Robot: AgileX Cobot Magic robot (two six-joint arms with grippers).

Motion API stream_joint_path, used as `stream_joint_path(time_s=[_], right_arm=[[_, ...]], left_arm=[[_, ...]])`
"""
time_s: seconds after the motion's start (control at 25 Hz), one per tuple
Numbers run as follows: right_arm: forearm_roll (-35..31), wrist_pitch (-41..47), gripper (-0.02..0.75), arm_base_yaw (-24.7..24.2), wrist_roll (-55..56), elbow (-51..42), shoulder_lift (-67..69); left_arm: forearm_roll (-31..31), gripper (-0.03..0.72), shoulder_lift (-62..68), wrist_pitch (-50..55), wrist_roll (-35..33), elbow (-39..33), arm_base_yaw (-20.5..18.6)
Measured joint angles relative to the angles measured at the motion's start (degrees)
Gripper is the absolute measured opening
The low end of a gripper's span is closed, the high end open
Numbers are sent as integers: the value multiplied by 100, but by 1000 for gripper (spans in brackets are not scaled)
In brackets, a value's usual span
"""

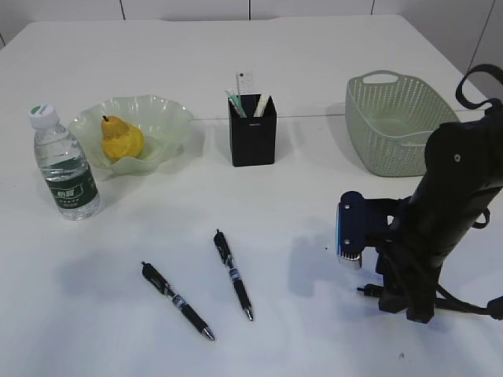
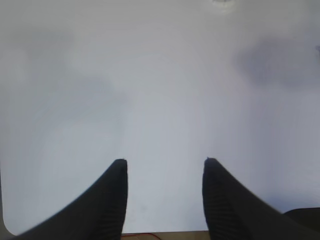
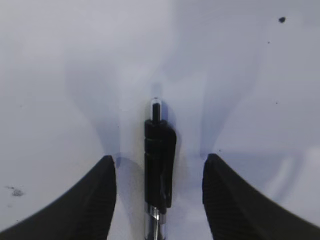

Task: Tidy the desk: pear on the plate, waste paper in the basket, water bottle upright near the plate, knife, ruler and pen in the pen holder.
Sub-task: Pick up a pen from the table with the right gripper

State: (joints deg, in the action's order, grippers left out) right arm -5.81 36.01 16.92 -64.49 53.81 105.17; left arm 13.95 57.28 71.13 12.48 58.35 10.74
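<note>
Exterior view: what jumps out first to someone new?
The right arm, big and black, leaning low over the desk at front right. Next, the yellow pear in the green plate at back left, beside the upright bottle. Then two pens loose at front centre; the right wrist view shows a third pen between open jaws.

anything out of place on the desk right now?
Two black pens lie loose on the desk, outside the pen holder. A third pen lies between the right gripper's open jaws.
</note>
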Motion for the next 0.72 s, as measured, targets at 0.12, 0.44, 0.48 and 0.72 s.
stream_joint_path(time_s=[0.12, 0.44, 0.48, 0.72], right_arm=[[0, 0, 440, 0, 0, 0, 40], [0, -9, 440, 0, 0, 0, 145], [0, -21, 440, 0, 0, 0, 143], [0, -21, 440, 0, 3, 0, 143]], left_arm=[[0, 342, 0, 0, 0, 0, 0], [0, 341, 0, 0, 0, 0, 0], [0, 341, 0, 0, 0, 0, 0], [0, 341, 0, 0, 0, 0, 0]])
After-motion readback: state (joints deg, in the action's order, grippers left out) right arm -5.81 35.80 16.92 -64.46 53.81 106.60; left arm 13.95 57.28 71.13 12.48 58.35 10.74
